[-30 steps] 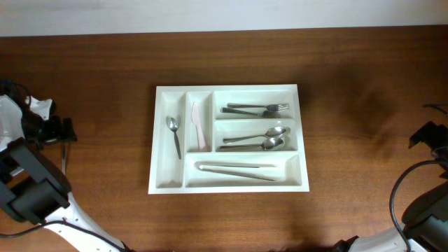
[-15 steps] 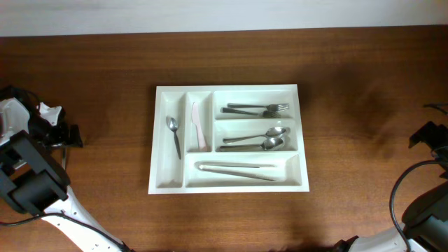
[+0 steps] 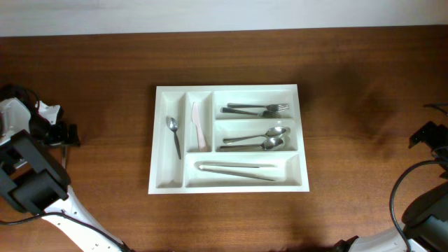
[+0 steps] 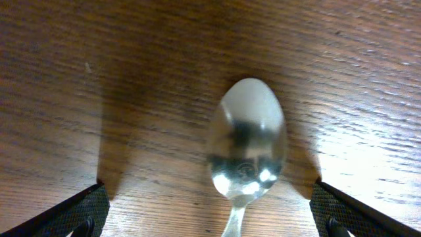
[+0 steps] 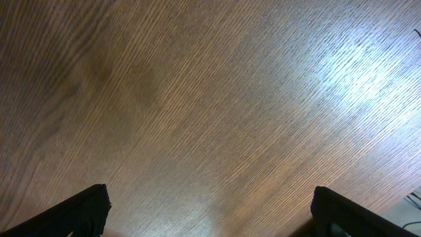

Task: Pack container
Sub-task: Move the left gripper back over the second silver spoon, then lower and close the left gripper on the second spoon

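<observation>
Container [image 3: 227, 89]: cutlery [image 3: 253, 139] in 5 compts.

No legible text, labels or nos. anywhere.

left arm [image 3: 31, 183]: folded at the left edge
left gripper [image 4: 209, 209]: jaws wide apart, pointing down
right arm [image 3: 420, 206]: folded at the right edge
right gripper [image 5: 209, 209]: jaws wide apart, empty

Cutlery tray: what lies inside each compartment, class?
Inside the tray: a small spoon in the left narrow slot, a pale knife beside it, forks top right, two spoons in the middle, two long utensils at the bottom. Anything beneath them is hidden.
</observation>
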